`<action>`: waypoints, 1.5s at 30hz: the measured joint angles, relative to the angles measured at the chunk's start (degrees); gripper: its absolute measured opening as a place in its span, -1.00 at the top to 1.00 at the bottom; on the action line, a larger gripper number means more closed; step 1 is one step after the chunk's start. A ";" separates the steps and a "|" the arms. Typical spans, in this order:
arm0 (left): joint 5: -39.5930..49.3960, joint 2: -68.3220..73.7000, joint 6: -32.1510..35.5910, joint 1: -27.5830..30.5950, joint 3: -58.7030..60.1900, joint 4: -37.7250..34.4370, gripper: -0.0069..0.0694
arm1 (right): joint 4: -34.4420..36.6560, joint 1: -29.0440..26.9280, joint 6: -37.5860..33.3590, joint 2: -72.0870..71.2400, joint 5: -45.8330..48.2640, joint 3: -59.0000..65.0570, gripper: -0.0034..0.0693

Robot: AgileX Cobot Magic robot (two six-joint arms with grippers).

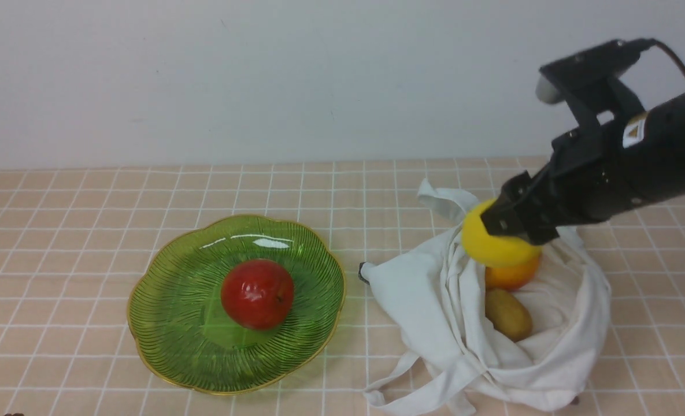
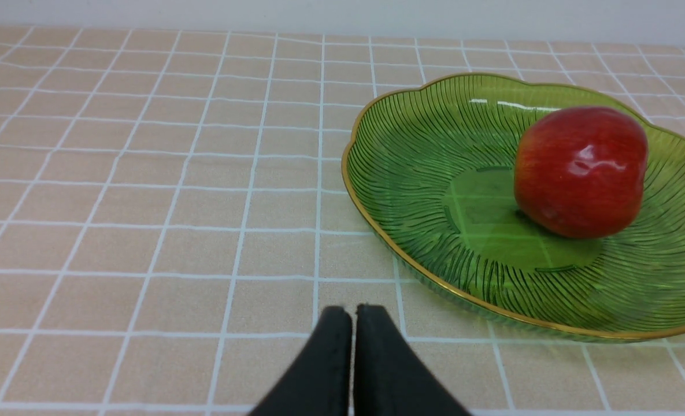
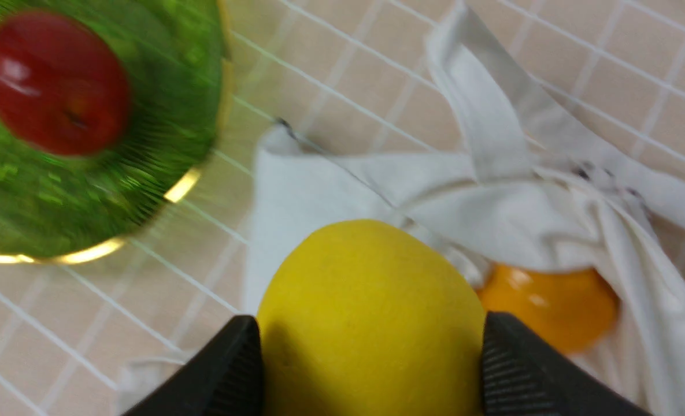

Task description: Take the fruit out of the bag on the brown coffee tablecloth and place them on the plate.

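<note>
The right gripper (image 1: 495, 225) clamps the yellow lemon (image 1: 492, 249) just above the white bag (image 1: 573, 323) at right, where the orange (image 1: 513, 276) and kiwi (image 1: 508, 315) lie. Next, likely: carry it left to the green plate (image 1: 163, 323) and lower it beside the red apple (image 1: 257, 293). The left gripper (image 2: 352, 323), closed on nothing, sits near the plate.

Four fruits: one yellow lemon (image 1: 495, 247) in the right tool (image 1: 501, 224), one orange (image 1: 513, 276) and one brown kiwi (image 1: 508, 315) just beneath that tool, one red apple (image 1: 257, 293) well away from it. One green plate (image 1: 163, 303), one white bag (image 1: 420, 289), one gridded tablecloth (image 1: 59, 231). Two tools, counting the left tool (image 2: 352, 323).
</note>
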 joint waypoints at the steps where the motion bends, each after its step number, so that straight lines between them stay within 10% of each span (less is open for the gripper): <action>1: 0.00 0.00 0.00 0.00 0.00 0.00 0.84 | 4.70 0.00 -2.71 -0.13 -0.18 -0.83 -0.30; 10: 0.00 0.00 0.00 0.00 0.00 0.00 0.84 | 31.71 9.24 -23.16 8.15 -1.53 -7.66 -0.30; 28: 0.00 0.00 0.00 0.00 0.00 0.00 0.84 | 27.79 17.66 -18.76 35.05 -8.56 -14.74 -0.31; 35: 0.00 0.00 0.00 0.00 0.00 0.00 0.84 | 27.24 17.66 -13.69 35.49 -8.12 -15.55 -0.91; 45: 0.00 0.00 0.00 0.00 0.00 0.00 0.84 | 6.14 17.66 4.09 32.59 10.63 -29.30 -0.77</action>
